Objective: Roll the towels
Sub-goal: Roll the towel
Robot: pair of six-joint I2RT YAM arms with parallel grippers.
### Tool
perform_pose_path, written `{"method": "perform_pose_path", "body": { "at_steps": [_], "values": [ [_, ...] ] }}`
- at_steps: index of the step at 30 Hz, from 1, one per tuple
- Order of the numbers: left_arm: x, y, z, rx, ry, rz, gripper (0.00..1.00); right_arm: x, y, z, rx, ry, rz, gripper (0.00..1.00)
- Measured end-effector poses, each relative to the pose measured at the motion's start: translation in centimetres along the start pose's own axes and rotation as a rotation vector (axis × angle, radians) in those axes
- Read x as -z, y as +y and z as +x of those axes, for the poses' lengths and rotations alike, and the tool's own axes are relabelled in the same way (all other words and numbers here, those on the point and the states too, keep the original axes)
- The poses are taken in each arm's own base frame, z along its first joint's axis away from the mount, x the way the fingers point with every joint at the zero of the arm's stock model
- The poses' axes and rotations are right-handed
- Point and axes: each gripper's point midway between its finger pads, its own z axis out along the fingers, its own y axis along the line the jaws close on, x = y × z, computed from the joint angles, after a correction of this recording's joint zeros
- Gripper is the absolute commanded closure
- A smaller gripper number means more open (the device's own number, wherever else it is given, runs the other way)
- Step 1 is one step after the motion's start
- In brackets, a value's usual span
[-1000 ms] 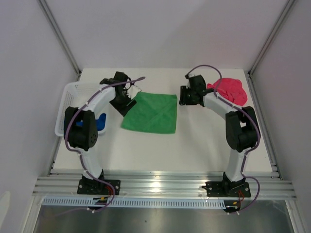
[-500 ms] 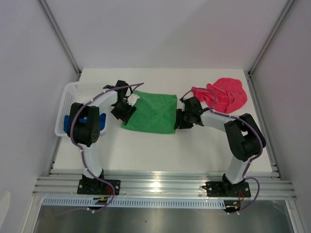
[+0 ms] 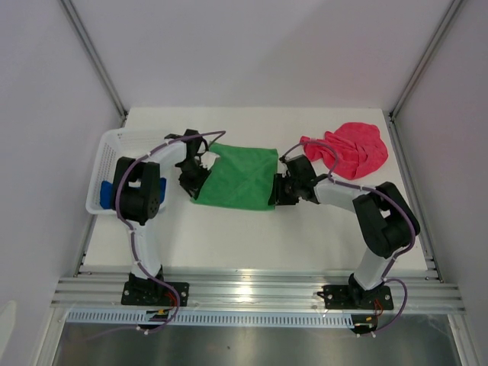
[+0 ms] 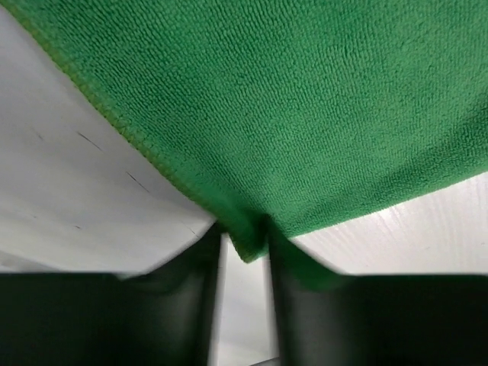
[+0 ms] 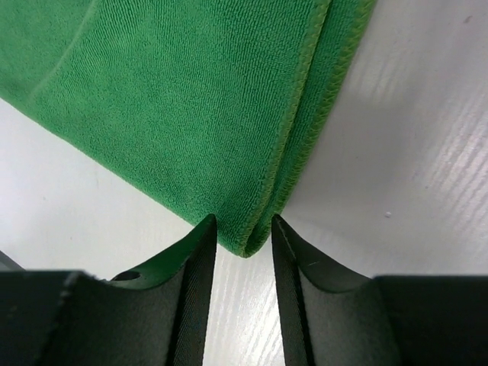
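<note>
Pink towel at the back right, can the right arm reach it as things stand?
Probably yes: the pink towel lies just behind the right end effector, nothing between them, though it must first leave the corner of the green towel.

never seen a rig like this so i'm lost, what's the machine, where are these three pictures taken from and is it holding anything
It is a robot: two arms bolted at the near edge of a table, each ending in a two-finger claw. The wide picture looks down from above and behind the arms. The two close-ups come from cameras on the wrists, so the dark shapes at the bottom are each claw's own fingers. A green towel lies flat in the middle, a pink towel is bunched at the far right, and a white basket on the left holds something blue. The left claw and right claw each have a corner of the green towel between their fingers; whether they grip it tight is not clear.
</note>
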Motion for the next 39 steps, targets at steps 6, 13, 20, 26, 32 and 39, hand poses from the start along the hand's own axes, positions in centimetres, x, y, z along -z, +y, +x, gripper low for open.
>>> {"method": "perform_pose_path", "body": {
  "at_steps": [6,13,20,26,32,39],
  "values": [
    [0.0,-0.1,0.2,0.016,0.011,0.005,0.99,-0.3,0.2,0.8,-0.015,0.021,-0.015,1.0],
    [0.2,-1.1,1.7,0.021,-0.002,0.026,0.99,0.5,-0.9,2.9,-0.039,0.046,0.021,1.0],
    [0.6,-3.5,5.8,0.031,0.023,0.08,0.99,1.8,-0.5,5.1,-0.016,0.062,0.044,1.0],
    [-0.2,-5.5,8.6,0.045,0.074,0.146,0.69,3.1,-1.1,6.9,-0.025,0.086,0.072,1.0],
    [0.9,-7.0,10.0,0.012,0.057,0.173,0.42,4.1,-0.7,8.0,0.031,0.111,0.072,0.62],
    [5.5,-5.3,8.0,-0.141,-0.067,0.033,0.43,6.5,0.5,3.5,0.255,0.029,0.097,0.56]
  ]
}}
